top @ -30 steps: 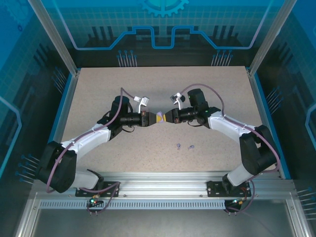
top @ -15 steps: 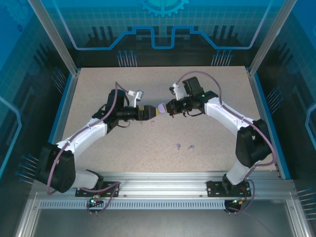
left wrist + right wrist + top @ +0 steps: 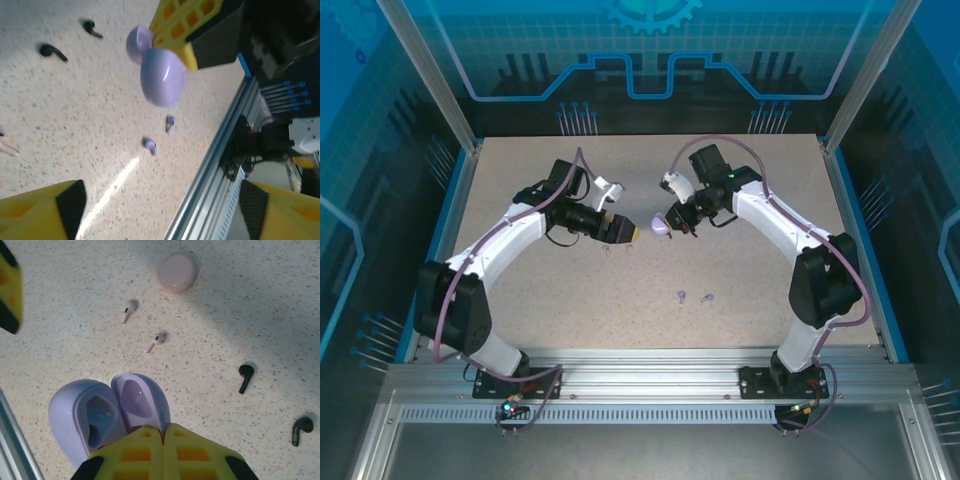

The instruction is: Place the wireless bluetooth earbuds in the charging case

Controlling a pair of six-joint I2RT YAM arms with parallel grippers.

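Right wrist: open lilac case [image 3: 75, 415] pinched in right jaws.

Case [image 3: 660, 227] off the table [image 3: 520, 300] — earbud pair [image 3: 682, 296] lies nearer (slightly right).

On my overhead feed the counter [image 3: 740, 200] is bright and evenly lit from above, with soft shadows under the arms; the walls around it glow a dim blue. The left wrist feed is soft all over. The left fingers [image 3: 40, 210] are blurred yellow wedges at the bottom corners, and between them a pale streak of glare [image 3: 117, 182] crosses the counter. The case [image 3: 161, 77] beyond them has a dull sheen. My right wrist feed is sharper. A broad shadow lies far ahead of the right fingers [image 3: 145, 450], and the black earbuds [image 3: 245, 376] to their right cast small, tight shadows.
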